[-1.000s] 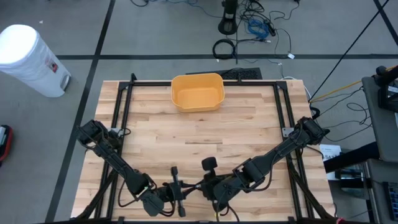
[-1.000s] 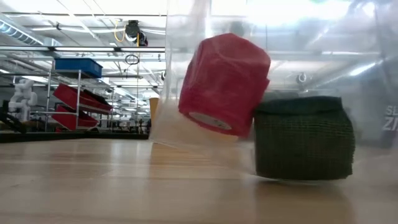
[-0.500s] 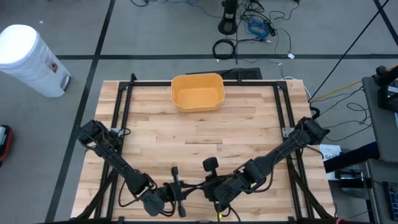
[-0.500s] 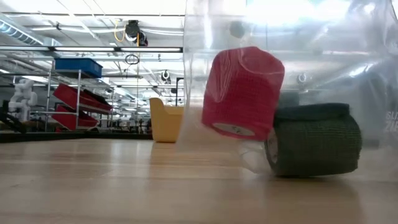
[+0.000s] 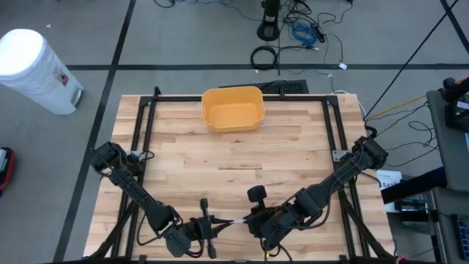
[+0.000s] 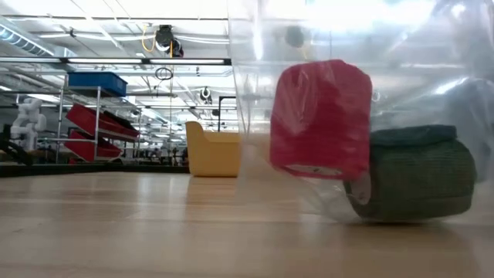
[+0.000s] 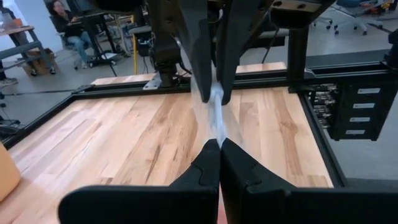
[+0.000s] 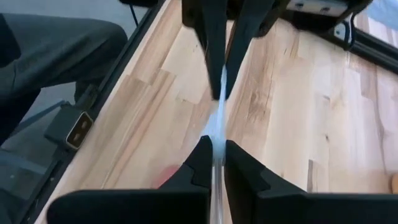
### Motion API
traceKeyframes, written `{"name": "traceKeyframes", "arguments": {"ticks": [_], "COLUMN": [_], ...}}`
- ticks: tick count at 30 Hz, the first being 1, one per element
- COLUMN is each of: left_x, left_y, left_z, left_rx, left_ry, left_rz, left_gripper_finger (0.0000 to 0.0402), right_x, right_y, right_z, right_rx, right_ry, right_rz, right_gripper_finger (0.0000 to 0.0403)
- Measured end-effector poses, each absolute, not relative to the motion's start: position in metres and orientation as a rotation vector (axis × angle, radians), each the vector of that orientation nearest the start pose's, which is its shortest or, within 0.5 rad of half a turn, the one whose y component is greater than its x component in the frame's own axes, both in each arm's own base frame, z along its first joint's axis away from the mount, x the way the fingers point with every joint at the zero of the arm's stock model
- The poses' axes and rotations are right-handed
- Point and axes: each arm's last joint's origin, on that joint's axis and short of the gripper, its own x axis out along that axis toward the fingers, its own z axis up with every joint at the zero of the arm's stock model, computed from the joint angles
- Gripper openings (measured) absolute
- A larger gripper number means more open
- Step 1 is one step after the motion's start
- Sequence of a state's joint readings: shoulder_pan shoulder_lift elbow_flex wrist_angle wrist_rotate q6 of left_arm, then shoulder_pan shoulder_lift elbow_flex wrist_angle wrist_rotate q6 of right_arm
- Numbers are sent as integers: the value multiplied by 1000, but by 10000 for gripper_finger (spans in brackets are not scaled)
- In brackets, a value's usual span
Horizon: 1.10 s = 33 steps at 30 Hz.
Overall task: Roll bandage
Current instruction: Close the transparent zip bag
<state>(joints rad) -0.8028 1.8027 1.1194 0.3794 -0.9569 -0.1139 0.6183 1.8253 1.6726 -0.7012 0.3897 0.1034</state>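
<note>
Here the red bandage roll [image 6: 322, 120] hangs tilted inside a clear plastic bag [image 6: 262, 93], just off the wooden table [image 5: 242, 161]; its fabric looks crinkled, and pale print on its lower end face is too blurred to read. Touching its side, lower in the same bag, a dark green bandage roll [image 6: 417, 181] lies on its side on the table, with a woven, gridded texture and a pale core end showing. Grey lettering on the bag's far edge cannot be made out.

The bag is stretched between the two grippers at the table's near edge. The left gripper [image 7: 219, 144] has its fingers pressed together on a thin strip of the clear film, and the right gripper [image 8: 215, 146] pinches the same film from the opposite side, fingers nearly touching. Each wrist view shows the other gripper's fingers directly ahead, clamped on the film.

Well beyond both grippers, at the table's far edge, sits a yellow bin [image 5: 233, 108]. A white cylindrical can [image 5: 37, 70] stands on the floor off the left arm's side.
</note>
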Motion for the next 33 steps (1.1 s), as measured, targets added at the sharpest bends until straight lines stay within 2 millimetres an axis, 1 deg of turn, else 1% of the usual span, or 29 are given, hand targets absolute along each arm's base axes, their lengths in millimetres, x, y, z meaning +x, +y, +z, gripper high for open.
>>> {"name": "traceKeyframes", "arguments": {"ticks": [7, 12, 19, 24, 33], "left_x": [283, 280, 275, 267, 251], "left_y": [-267, -267, -269, -273, -279], "left_z": [229, 234, 240, 246, 256], "left_rx": [136, 125, 116, 114, 151], "left_ry": [178, 167, 157, 144, 119], "left_rz": [165, 162, 147, 147, 196], "left_gripper_finger": [1, 1, 1, 1, 1], "right_x": [317, 304, 289, 281, 270], "right_y": [226, 227, 231, 234, 236], "right_z": [312, 317, 315, 312, 309], "right_rx": [-308, -297, -320, -321, -312], "right_ry": [813, 851, 921, 968, 1030], "right_rz": [173, 167, 168, 156, 131], "right_gripper_finger": [13, 13, 13, 13, 13]}}
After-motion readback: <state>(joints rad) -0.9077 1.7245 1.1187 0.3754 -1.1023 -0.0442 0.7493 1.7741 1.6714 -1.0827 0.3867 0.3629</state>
